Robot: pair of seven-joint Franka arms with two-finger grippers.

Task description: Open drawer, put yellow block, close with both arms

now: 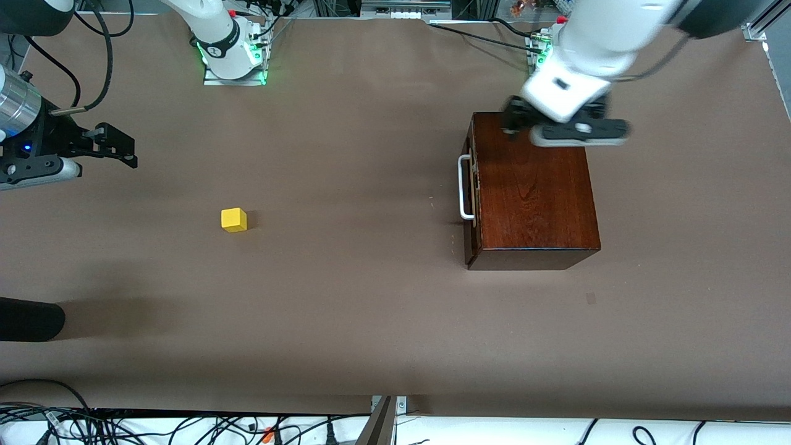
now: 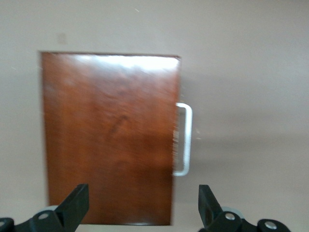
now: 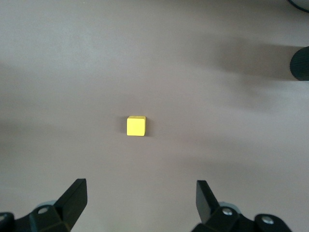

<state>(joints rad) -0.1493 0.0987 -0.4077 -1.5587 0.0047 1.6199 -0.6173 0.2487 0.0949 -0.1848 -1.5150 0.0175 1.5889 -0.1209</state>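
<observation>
The drawer (image 1: 474, 188) sits shut in its box (image 1: 531, 191). The open left hand (image 1: 565, 127) hangs over the box's top, handle (image 1: 464, 187) facing the right arm's end. The open right hand (image 1: 117, 148) hovers above the bench (image 1: 371, 309), the yellow block (image 1: 234, 219) resting nearest it.

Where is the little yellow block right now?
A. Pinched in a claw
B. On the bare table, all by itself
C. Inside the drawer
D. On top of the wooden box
B: the yellow block sits alone on the table, and the drawer is shut.
</observation>
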